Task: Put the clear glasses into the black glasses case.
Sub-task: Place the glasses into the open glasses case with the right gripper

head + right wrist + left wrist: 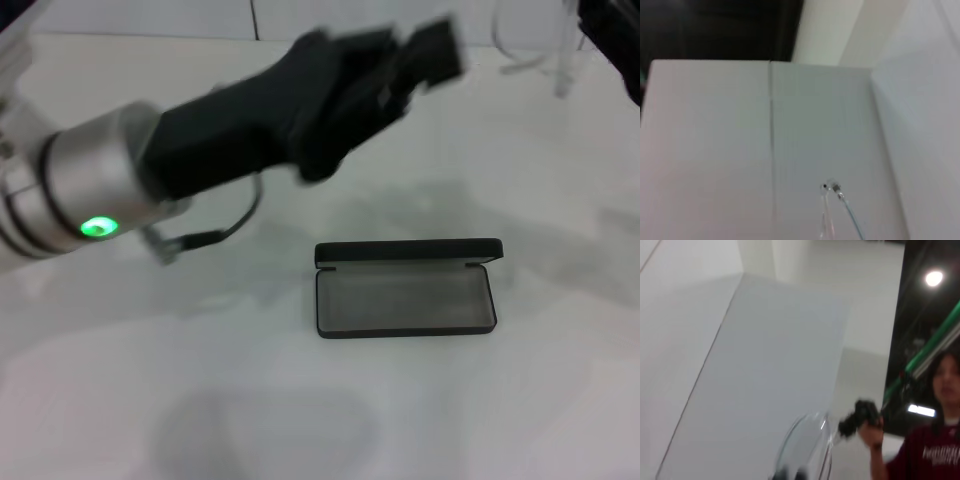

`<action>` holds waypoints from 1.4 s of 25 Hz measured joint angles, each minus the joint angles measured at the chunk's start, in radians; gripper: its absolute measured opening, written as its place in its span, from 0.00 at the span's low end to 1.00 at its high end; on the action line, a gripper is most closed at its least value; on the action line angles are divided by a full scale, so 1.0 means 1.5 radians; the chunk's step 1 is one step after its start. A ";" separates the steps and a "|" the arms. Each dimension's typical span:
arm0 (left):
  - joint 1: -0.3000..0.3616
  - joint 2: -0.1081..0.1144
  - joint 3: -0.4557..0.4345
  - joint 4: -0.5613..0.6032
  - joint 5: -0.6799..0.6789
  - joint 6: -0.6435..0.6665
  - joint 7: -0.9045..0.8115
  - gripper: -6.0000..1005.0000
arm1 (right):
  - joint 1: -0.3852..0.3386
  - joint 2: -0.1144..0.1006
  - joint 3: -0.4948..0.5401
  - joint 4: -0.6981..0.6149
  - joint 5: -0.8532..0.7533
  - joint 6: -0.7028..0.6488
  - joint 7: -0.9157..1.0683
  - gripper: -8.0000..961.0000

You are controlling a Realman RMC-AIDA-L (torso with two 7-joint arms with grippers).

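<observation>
The black glasses case [405, 290] lies open on the white table right of centre, its grey lining up and its lid standing along the far side. The clear glasses [535, 55] hang raised at the far right, up against my right gripper [610, 30], which shows only as a dark shape at the frame's edge. The right wrist view shows a hinge and arm of the glasses [832, 192] close by. My left gripper [430, 50] reaches across above the table, just left of the glasses and well beyond the case. A clear lens of the glasses [805, 450] shows in the left wrist view.
The white table [300, 400] has bare surface in front of and left of the case. A white back wall [150, 15] bounds the far edge. A person in a dark red shirt [935, 450] stands off to the side, holding a black handle.
</observation>
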 joint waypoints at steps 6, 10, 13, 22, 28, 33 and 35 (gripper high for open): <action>0.070 0.028 -0.145 -0.026 0.134 0.025 -0.007 0.11 | -0.080 -0.040 0.003 -0.250 -0.089 0.049 0.182 0.14; 0.103 0.044 -0.268 -0.060 0.225 0.025 -0.003 0.11 | -0.123 -0.052 0.033 -0.455 -0.219 0.067 0.350 0.14; 0.120 0.048 -0.324 -0.059 0.275 0.026 -0.003 0.11 | -0.129 -0.039 0.060 -0.609 -0.374 0.057 0.486 0.14; 0.135 0.048 -0.385 -0.060 0.317 0.026 -0.003 0.12 | -0.123 0.015 -0.046 -0.852 -0.668 0.016 0.696 0.14; 0.136 0.049 -0.389 -0.061 0.318 0.025 -0.003 0.12 | -0.126 0.016 -0.182 -0.887 -0.776 0.087 0.733 0.14; 0.136 0.049 -0.390 -0.061 0.318 0.023 -0.003 0.12 | -0.130 0.016 -0.262 -0.912 -0.847 0.135 0.743 0.14; 0.138 0.049 -0.390 -0.062 0.317 0.022 -0.003 0.12 | -0.130 0.017 -0.283 -0.920 -0.865 0.149 0.743 0.15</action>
